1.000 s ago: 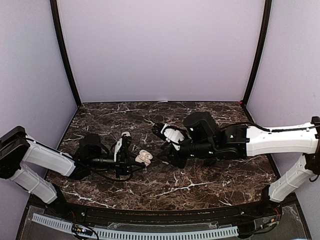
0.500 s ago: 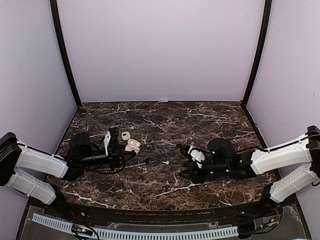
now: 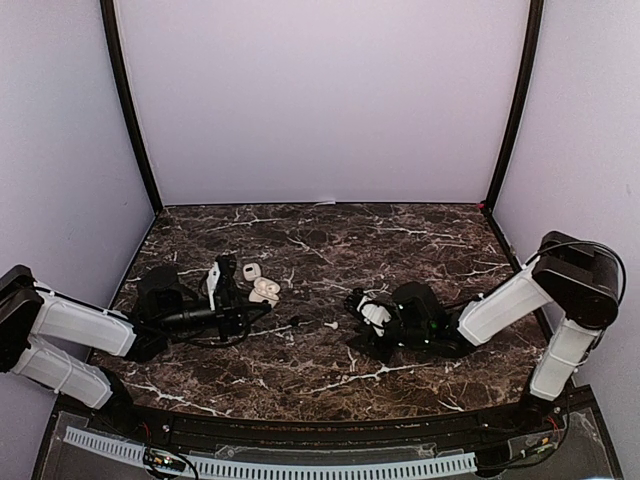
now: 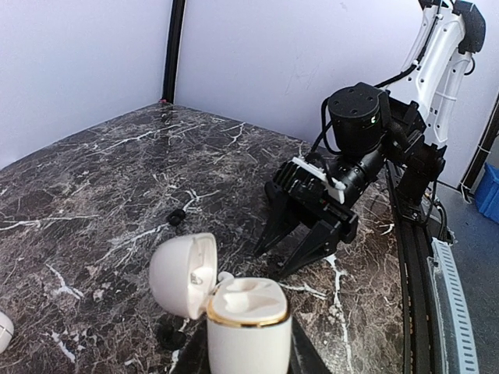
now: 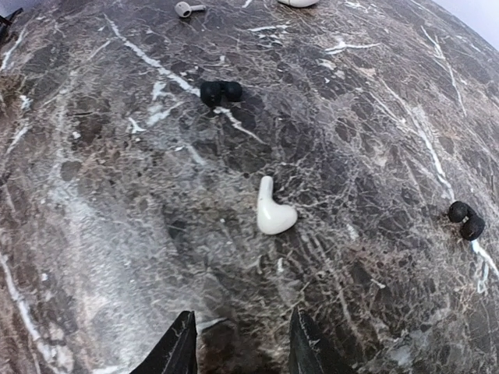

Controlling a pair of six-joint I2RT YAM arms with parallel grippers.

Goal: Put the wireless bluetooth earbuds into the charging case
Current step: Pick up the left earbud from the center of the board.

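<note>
**White earbud loose on the worktop, open case in the left jaws**

One white earbud (image 5: 273, 212) lies on its side on the dark marbled worktop (image 5: 93, 202), just ahead of the right jaws. They stand apart with nothing between them, their tips low over the stone. Beyond it in the right wrist view lies a black earbud (image 5: 221, 92), and a second black earbud (image 5: 466, 220) lies well off to the side. Another white earbud (image 5: 187, 9) lies at the far edge of that view, near a white rounded piece (image 5: 296, 2) that the frame cuts off.

The charging case (image 4: 248, 312) is white with a gold rim. It stands upright with its lid (image 4: 183, 273) swung back, clamped in the left jaws at the left-centre of the worktop. Whether its wells hold anything cannot be told.

From above, the case (image 3: 265, 290) sits at the end of the left arm (image 3: 90, 325), well apart from the loose white earbud (image 3: 330, 325). That earbud lies between the case and the right arm (image 3: 500, 305). The two arms point their jaws toward each other across the worktop.
</note>
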